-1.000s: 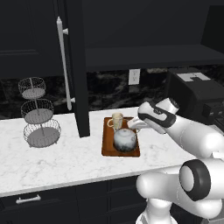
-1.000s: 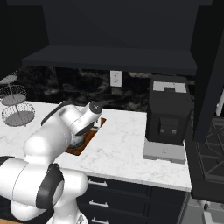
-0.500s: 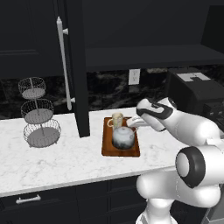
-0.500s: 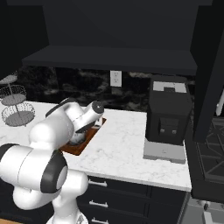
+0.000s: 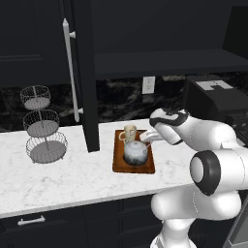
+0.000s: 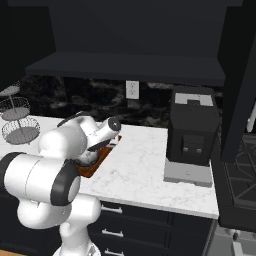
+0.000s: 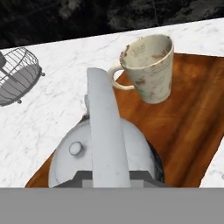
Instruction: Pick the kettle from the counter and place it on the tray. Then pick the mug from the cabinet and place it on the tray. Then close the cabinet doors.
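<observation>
Sitting on tray [image 5: 145,166]: kettle [image 5: 135,153], upright mug [image 5: 130,133] beside.

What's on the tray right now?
On the tray: the kettle near the front, the mug upright behind it. The kettle hides the board beneath it.

Rendered scene, evenly and softly lit from above. The white worktop [image 5: 63,174] is the brightest surface; the black cabinet [image 5: 43,43] above it falls into near-uniform darkness with little detail. Shadows on the worktop are faint and diffuse. All views are sharp, free of glare, blur or visible edge distortion.
</observation>
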